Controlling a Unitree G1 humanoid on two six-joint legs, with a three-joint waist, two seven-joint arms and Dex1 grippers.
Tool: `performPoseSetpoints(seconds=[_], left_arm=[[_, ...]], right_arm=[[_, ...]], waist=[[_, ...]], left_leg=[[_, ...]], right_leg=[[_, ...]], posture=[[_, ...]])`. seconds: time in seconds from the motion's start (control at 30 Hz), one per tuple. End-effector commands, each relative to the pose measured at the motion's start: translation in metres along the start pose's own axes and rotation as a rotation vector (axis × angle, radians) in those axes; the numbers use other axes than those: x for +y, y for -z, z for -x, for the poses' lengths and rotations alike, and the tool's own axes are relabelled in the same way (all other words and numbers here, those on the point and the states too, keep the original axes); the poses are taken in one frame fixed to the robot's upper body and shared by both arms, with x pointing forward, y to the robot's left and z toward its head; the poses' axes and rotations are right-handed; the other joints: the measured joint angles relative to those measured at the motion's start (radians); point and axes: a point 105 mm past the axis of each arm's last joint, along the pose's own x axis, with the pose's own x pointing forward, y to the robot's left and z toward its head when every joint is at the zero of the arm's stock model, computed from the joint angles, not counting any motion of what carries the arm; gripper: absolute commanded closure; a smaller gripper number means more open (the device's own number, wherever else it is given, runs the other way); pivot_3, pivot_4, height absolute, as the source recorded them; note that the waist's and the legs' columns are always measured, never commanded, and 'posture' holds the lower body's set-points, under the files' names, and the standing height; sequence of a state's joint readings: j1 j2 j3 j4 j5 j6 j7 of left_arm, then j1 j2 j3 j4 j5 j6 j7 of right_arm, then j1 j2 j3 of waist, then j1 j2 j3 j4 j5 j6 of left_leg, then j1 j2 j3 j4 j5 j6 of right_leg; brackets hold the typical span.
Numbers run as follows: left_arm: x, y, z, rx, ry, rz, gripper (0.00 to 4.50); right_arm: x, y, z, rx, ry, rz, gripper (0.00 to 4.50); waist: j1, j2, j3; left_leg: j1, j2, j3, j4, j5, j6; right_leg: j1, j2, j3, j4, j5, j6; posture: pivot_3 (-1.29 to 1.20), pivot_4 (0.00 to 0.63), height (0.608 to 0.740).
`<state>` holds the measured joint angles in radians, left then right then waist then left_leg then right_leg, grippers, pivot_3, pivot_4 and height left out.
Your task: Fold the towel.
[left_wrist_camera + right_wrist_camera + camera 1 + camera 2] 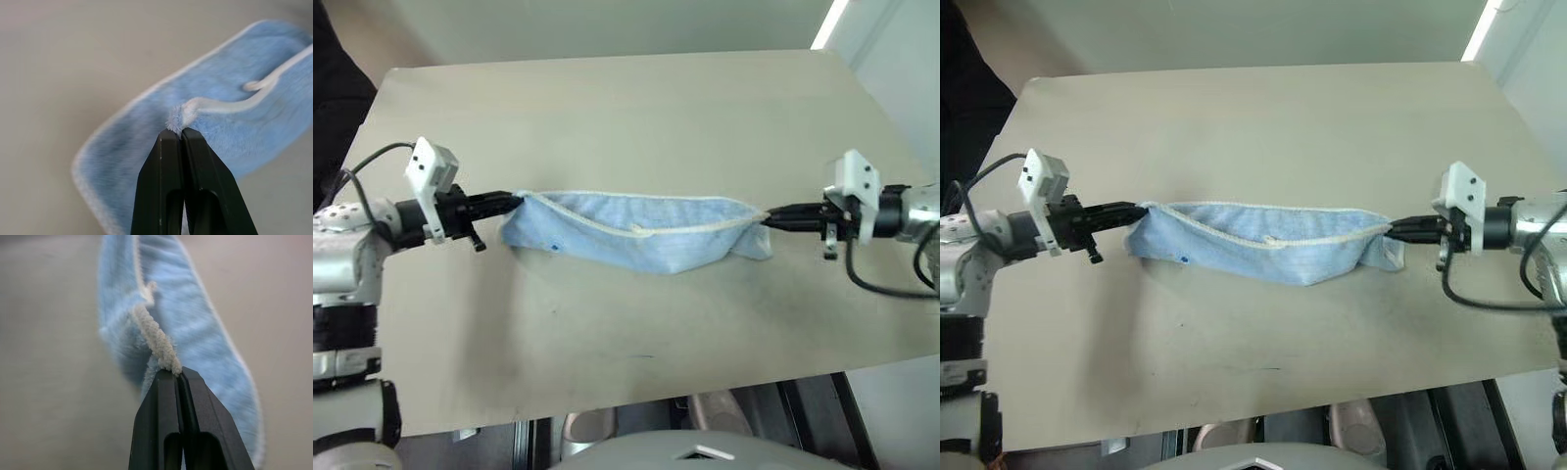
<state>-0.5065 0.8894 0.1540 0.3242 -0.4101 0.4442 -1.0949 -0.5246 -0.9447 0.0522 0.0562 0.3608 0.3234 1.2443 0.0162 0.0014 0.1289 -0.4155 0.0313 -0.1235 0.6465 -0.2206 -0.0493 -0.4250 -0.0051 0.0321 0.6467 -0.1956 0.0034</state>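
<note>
Pincers left (516, 203) and right (770, 217) stretch towel (641, 235) lengthwise left-to-right.

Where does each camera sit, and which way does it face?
Eye views: on the head, looking down at the table; both arms show, left gripper and right gripper holding the towel by its ends.
Left wrist view: along its fingers at the towel.
Right wrist view: along its fingers at the towel.
Shared: the towel, the table.

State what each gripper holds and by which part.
Both hold the towel: the left gripper is shut on its left end at the whitish edging, the right gripper on its right end.
</note>
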Motion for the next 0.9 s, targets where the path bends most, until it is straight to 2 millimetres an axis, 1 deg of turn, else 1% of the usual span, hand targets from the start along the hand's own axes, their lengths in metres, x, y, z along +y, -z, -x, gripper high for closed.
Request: performPoseSetpoints(seconds=[0.03, 0.07, 0.1, 0.17, 0.2, 0.23, 0.27, 0.3, 0.33, 0.37, 0.47, 0.53, 0.57, 0.6, 0.63, 0.67, 0.7, 0.73, 0.83, 0.9], left_arm=[[0.028, -0.008, -0.004, -0.005, -0.144, -0.073, 4.5], [0.031, -0.008, -0.006, -0.003, -0.153, -0.071, 4.5], [0.033, -0.013, -0.007, -0.023, -0.158, -0.078, 4.5], [0.037, -0.028, -0.009, -0.079, -0.166, -0.102, 4.5], [0.038, -0.031, -0.009, -0.094, -0.167, -0.108, 4.5], [0.041, -0.042, -0.008, -0.126, -0.183, -0.116, 4.5], [0.046, -0.063, -0.004, -0.197, -0.206, -0.117, 4.5], [0.049, -0.077, -0.001, -0.25, -0.219, -0.117, 4.5], [0.054, -0.097, 0.005, -0.314, -0.244, -0.119, 4.5], [0.057, -0.109, 0.009, -0.351, -0.259, -0.119, 4.5], [0.064, -0.13, 0.019, -0.412, -0.301, -0.133, 4.5], [0.067, -0.135, 0.021, -0.428, -0.314, -0.139, 4.5], [0.075, -0.153, 0.034, -0.493, -0.367, -0.133, 4.5], [0.077, -0.171, 0.046, -0.553, -0.387, -0.133, 4.5], [0.078, -0.183, 0.055, -0.591, -0.391, -0.137, 4.5], [0.077, -0.189, 0.059, -0.601, -0.379, -0.152, 4.5], [0.075, -0.19, 0.06, -0.595, -0.364, -0.163, 4.5], [0.073, -0.188, 0.059, -0.574, -0.342, -0.185, 4.5], [0.061, -0.171, 0.059, -0.486, -0.238, -0.243, 4.5], [0.057, -0.163, 0.06, -0.459, -0.206, -0.25, 4.5]], right_arm=[[-0.03, 0.013, 0.004, 0.09, 0.129, 0.061, 4.47], [-0.033, 0.014, 0.004, 0.097, 0.135, 0.062, 4.47], [-0.037, 0.013, 0.005, 0.093, 0.15, 0.073, 4.47], [-0.045, 0.005, 0.01, 0.084, 0.17, 0.124, 4.47], [-0.047, 0.003, 0.011, 0.082, 0.174, 0.138, 4.47], [-0.057, -0.004, 0.016, 0.075, 0.215, 0.159, 4.47], [-0.072, -0.016, 0.025, 0.067, 0.284, 0.192, 4.47], [-0.082, -0.025, 0.032, 0.06, 0.333, 0.215, 4.47], [-0.096, -0.038, 0.042, 0.052, 0.399, 0.249, 4.47], [-0.103, -0.045, 0.047, 0.047, 0.436, 0.269, 4.47], [-0.118, -0.06, 0.059, 0.031, 0.51, 0.302, 4.47], [-0.123, -0.064, 0.062, 0.025, 0.529, 0.311, 4.47], [-0.129, -0.076, 0.069, 0.011, 0.569, 0.341, 4.47], [-0.132, -0.087, 0.076, 0.001, 0.592, 0.378, 4.47], [-0.133, -0.096, 0.081, -0.009, 0.607, 0.406, 4.47], [-0.134, -0.102, 0.084, -0.02, 0.612, 0.426, 4.47], [-0.133, -0.104, 0.084, -0.025, 0.609, 0.434, 4.47], [-0.133, -0.107, 0.085, -0.033, 0.605, 0.442, 4.47], [-0.121, -0.116, 0.086, -0.085, 0.55, 0.461, 4.47], [-0.115, -0.117, 0.085, -0.099, 0.519, 0.469, 4.47]], waist=[[0.003, 0.0, 0.0], [0.003, 0.0, 0.0], [0.004, 0.0, 0.0], [0.006, 0.0, 0.0], [0.006, 0.0, 0.0], [0.007, 0.0, 0.0], [0.007, 0.0, 0.0], [0.007, 0.001, 0.0], [0.008, 0.001, 0.0], [0.008, 0.001, 0.0], [0.007, 0.001, 0.0], [0.007, 0.001, 0.0], [0.007, 0.001, 0.001], [0.007, 0.001, 0.001], [0.007, 0.001, 0.002], [0.006, 0.001, 0.002], [0.006, 0.001, 0.002], [0.005, 0.001, 0.002], [0.002, 0.002, 0.001], [0.002, 0.003, 0.002]], left_leg=[[-0.001, 0.0, -0.001, 0.0, 0.0, 0.0], [-0.002, 0.0, -0.001, 0.0, 0.0, 0.0], [-0.002, 0.0, -0.001, 0.0, 0.0, 0.001], [-0.004, 0.0, -0.001, 0.0, -0.001, 0.001], [-0.005, 0.0, 0.0, 0.0, -0.001, 0.001], [-0.008, 0.0, 0.0, 0.0, -0.001, 0.001], [-0.01, 0.0, 0.0, 0.0, -0.001, 0.001], [-0.011, 0.0, 0.0, 0.0, -0.001, 0.001], [-0.013, 0.0, 0.0, 0.0, 0.0, 0.001], [-0.014, 0.001, 0.0, 0.001, 0.0, 0.0], [-0.013, 0.001, -0.001, 0.0, 0.0, 0.0], [-0.013, 0.001, 0.0, -0.002, 0.0, 0.001], [-0.013, 0.001, 0.0, -0.002, 0.0, 0.001], [-0.013, 0.001, 0.0, -0.002, 0.0, 0.001], [-0.015, 0.001, -0.001, -0.001, 0.0, 0.001], [-0.02, 0.001, -0.001, -0.001, 0.0, 0.001], [-0.025, 0.001, 0.0, 0.0, 0.001, 0.0], [-0.027, 0.001, 0.0, 0.0, 0.003, 0.0], [-0.027, 0.001, 0.0, -0.002, 0.003, 0.001], [-0.027, 0.001, 0.0, -0.002, 0.002, 0.001]], right_leg=[[-0.001, 0.0, 0.0, 0.0, 0.002, 0.001], [-0.002, 0.0, 0.0, 0.0, 0.006, 0.006], [-0.003, -0.001, -0.001, 0.0, 0.009, 0.009], [-0.003, -0.001, -0.002, -0.001, 0.008, 0.009], [-0.005, -0.001, -0.002, -0.001, 0.008, 0.009], [-0.008, -0.001, -0.002, -0.001, 0.008, 0.009], [-0.009, -0.001, -0.002, -0.001, 0.008, 0.009], [-0.01, -0.001, -0.002, -0.001, 0.008, 0.009], [-0.013, -0.001, -0.002, -0.001, 0.009, 0.01], [-0.014, -0.001, -0.002, 0.0, 0.009, 0.01], [-0.014, -0.001, -0.002, -0.002, 0.009, 0.009], [-0.014, -0.001, -0.002, -0.003, 0.009, 0.008], [-0.014, -0.001, -0.002, -0.003, 0.009, 0.008], [-0.014, -0.001, -0.002, -0.002, 0.009, 0.008], [-0.016, -0.001, -0.002, -0.001, 0.009, 0.008], [-0.021, -0.001, -0.002, 0.0, 0.01, 0.008], [-0.027, -0.001, -0.002, 0.0, 0.012, 0.008], [-0.029, -0.001, -0.002, 0.0, 0.012, 0.008], [-0.028, -0.001, -0.001, -0.003, 0.011, 0.008], [-0.028, -0.001, -0.001, -0.002, 0.01, 0.009]], posture=[[0.0, 0.15, 0.74], [0.0, 0.15, 0.74], [0.0, 0.15, 0.74], [0.0, 0.15, 0.74], [0.0, 0.15, 0.74], [0.0, 0.15, 0.74], [0.0, 0.15, 0.74], [0.0, 0.15, 0.74], [0.0, 0.15, 0.74], [0.0, 0.15, 0.74], [0.0, 0.15, 0.74], [0.0, 0.15, 0.74], [0.0, 0.15, 0.74], [0.0, 0.15, 0.74], [0.0, 0.15, 0.74], [0.0, 0.15, 0.74], [0.0, 0.15, 0.74], [0.0, 0.15, 0.74], [0.0, 0.15, 0.74], [0.0, 0.15, 0.74]])
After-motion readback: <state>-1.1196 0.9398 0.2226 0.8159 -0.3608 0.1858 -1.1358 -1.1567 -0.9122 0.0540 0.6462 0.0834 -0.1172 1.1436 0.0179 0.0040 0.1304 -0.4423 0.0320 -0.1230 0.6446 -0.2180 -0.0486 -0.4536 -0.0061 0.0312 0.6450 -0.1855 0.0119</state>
